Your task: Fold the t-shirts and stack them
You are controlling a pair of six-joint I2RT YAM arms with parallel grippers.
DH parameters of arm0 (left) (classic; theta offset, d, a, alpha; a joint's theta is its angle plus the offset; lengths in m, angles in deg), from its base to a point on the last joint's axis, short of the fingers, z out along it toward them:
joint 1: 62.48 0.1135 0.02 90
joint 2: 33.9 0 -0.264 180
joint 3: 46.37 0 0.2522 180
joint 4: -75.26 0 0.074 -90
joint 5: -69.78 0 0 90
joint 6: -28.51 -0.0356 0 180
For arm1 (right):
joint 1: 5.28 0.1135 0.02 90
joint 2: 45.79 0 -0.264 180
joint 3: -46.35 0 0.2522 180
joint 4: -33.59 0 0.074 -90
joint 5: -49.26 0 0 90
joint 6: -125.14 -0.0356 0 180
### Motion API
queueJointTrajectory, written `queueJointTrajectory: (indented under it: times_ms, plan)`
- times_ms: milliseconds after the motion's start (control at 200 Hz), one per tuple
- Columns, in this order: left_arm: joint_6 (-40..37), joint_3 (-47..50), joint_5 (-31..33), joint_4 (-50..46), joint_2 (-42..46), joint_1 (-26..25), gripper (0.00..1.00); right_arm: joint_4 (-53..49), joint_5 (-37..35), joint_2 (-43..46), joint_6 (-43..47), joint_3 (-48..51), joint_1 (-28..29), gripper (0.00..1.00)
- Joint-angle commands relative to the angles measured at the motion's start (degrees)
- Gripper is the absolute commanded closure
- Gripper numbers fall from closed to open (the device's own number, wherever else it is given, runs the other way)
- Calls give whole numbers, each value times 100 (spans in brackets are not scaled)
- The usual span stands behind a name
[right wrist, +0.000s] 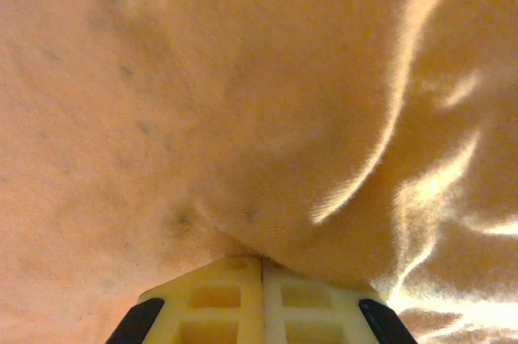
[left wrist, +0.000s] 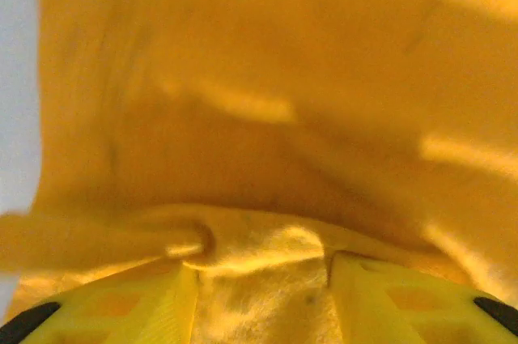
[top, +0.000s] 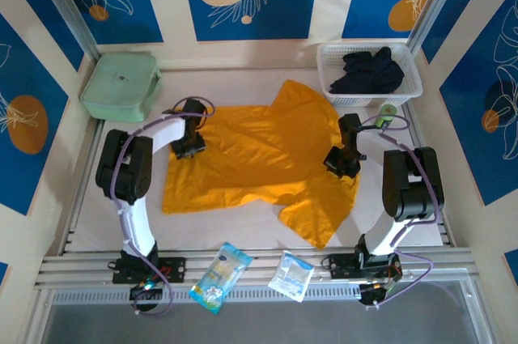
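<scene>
A bright orange-yellow t-shirt (top: 251, 158) lies spread across the middle of the table, with one sleeve pointing to the back and its lower right corner rumpled. My left gripper (top: 188, 148) sits at the shirt's left edge. In the left wrist view its yellow fingers (left wrist: 121, 303) stand apart, and a fold of the shirt's hem (left wrist: 243, 247) lies in the gap between them. On the shirt's right side, my right gripper (top: 340, 162) has its fingers (right wrist: 214, 295) pressed together on a pinch of the cloth (right wrist: 267, 158).
A white basket (top: 413, 77) with dark garments (top: 368, 70) stands at the back right, with a small green roll (top: 388, 109) in front of it. A mint-green zip case (top: 121, 85) lies at the back left. Two snack packets (top: 220, 277) (top: 290, 276) rest on the near rail.
</scene>
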Motion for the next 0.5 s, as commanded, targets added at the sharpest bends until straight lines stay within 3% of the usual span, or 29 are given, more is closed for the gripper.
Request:
queueJointTrajectory:
  times_ms: [0,230,495]
  plan:
    - [-323,-405,-148,75,-756,3,53,-349,-546,-309,105,-71,-166,100]
    - [-460,-1142,268,-511,-986,12,53,-643,-602,-426,135,-351,-107,100]
    - [-444,-104,697,-546,-23,60,52,-749,-368,-252,63,-62,683,100]
